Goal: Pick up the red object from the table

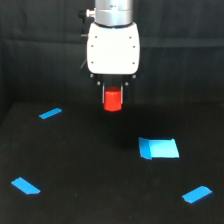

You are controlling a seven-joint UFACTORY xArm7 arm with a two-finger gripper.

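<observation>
A small bright red-orange stubby cylinder, the red object (113, 99), sits between the two short dark fingers of the gripper (113, 97), which hangs from a glossy white rounded gripper body (113, 48) under a silver metal wrist. The jaws stand close together, one at each side of the red object and seemingly pressed against it, so the claw appears closed on it with only the object's width left between them. The object's lower end shows below the fingertips, and it looks lifted clear of the flat matte black table (90, 170), though the dark surface makes the gap hard to confirm.

On the table lie four bright blue tape pieces: a thin strip (50, 113) at the far left, a slanted patch (25, 186) at the near left, a larger rectangular patch (159, 148) right of centre, and a small slanted patch (197, 194) at the near right. None touches the red object.

The object looks rigid, light and smooth-sided, probably plastic, so it should not deform under the fingers but could slip or twist if gripped loosely. The sensible hold is across its side walls near mid-height, as the fingers seem placed now, which keeps it upright. Judged from this, the pick looks largely done.
</observation>
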